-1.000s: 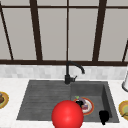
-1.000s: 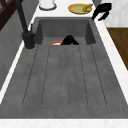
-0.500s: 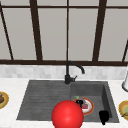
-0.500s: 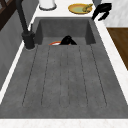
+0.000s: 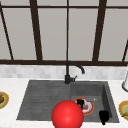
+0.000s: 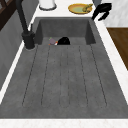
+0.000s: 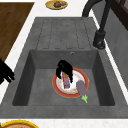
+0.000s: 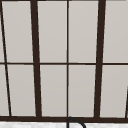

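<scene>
Starting at the left of the front view, a yellow-rimmed plate [image 5: 1, 99] sits on the counter, well away from anything I'm working with. Next comes a red ball [image 5: 67, 115] at the front edge of the sink [image 5: 45, 87], low in that picture. It covers part of the basin there, so I judge depth from the side views. Behind it stands the faucet [image 5: 68, 74].

The left hand [image 7: 64, 69] is down in the basin over the red-rimmed dish [image 7: 85, 79]. Its fingers [image 7: 70, 75] curl down on either side of a small block [image 7: 66, 82] lying on the dish, and they seem to pinch its upper end. The hold looks shallow, so I think a quick lift could let the block slip out and drop back. A sideways drag could slide the dish across the basin floor. A purple vegetable [image 7: 81, 88] lies on the dish's rim just beside the block, and a wide sweep could knock it off.

The right hand [image 6: 101, 11] hangs in the air over the sink's right edge, near a yellow plate [image 6: 79, 8]. Its fingers are loose and spread and hold nothing. It is far enough from the basin that I see little chance of the hands colliding, unless the left one comes up toward that corner.
</scene>
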Motion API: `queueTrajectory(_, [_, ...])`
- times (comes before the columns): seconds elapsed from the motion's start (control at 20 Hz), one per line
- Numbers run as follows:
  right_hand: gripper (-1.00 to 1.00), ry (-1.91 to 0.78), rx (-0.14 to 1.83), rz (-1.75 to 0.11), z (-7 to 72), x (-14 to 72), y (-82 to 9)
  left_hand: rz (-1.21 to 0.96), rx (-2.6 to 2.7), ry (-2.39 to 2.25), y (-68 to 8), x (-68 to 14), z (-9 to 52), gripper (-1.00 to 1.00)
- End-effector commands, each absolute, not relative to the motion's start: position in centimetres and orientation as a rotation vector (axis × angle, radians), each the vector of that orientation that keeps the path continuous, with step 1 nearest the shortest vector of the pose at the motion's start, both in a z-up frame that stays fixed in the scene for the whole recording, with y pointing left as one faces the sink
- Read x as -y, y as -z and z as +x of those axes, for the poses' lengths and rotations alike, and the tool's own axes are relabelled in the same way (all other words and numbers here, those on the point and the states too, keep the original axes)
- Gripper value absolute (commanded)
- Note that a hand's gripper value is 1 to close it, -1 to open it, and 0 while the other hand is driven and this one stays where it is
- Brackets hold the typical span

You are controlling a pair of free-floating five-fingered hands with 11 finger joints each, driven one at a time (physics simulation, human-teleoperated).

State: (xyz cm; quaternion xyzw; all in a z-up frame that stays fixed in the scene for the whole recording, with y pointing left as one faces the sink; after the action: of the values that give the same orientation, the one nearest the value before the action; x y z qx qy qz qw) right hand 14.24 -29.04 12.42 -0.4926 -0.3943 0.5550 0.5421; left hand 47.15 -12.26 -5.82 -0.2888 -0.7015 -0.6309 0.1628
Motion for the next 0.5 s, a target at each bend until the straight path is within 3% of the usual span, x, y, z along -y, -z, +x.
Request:
queueTrajectory(0.0, [0.0,-1.318,0.936,-1.17,14.2,29.0,-12.4,-0.805,1.956,1.83,7.8,13.3,46.3,1.0])
queueTrajectory(0.45, [0.0,-1.318,0.936,-1.17,14.2,29.0,-12.4,-0.676,2.186,1.979,6.1,12.9,45.5,1.0])
